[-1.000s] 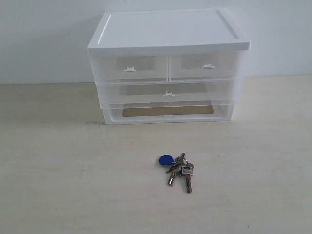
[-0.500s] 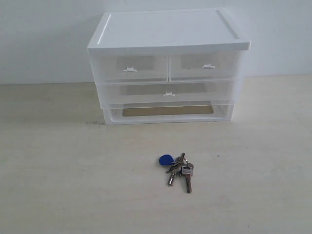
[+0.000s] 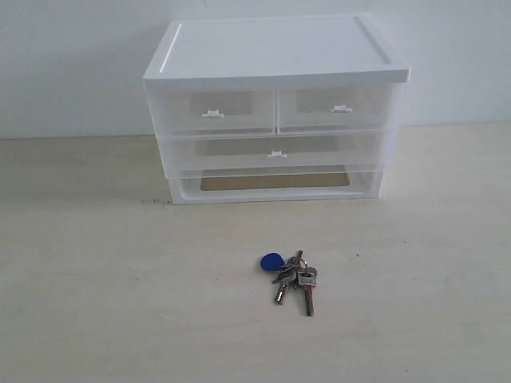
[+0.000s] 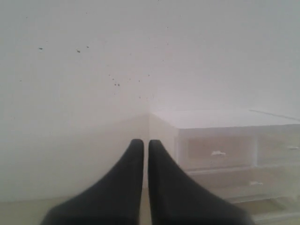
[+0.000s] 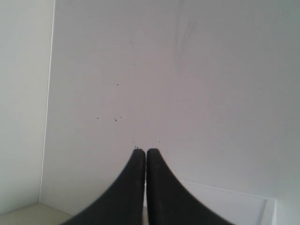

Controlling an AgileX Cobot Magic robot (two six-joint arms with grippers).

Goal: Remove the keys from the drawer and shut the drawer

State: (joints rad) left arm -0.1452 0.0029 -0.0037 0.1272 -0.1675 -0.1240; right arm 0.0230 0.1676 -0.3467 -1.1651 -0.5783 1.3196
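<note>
The keys (image 3: 292, 277), silver on a ring with a blue oval tag, lie on the table in front of the white drawer unit (image 3: 275, 108). The wide translucent drawer (image 3: 271, 153) with its centre tab handle sits pushed in flush with the unit's front. Neither arm shows in the exterior view. My left gripper (image 4: 146, 143) is shut with nothing between its dark fingers, raised well to the unit's left; the drawer unit (image 4: 234, 145) appears blurred beside it. My right gripper (image 5: 146, 152) is shut on nothing too, facing a white wall.
Two half-width drawers (image 3: 275, 110) sit above the wide one, both shut. Below it is an empty bottom slot (image 3: 275, 182) showing the table through it. The pale wooden table (image 3: 120, 295) extends around the keys. A white wall stands behind.
</note>
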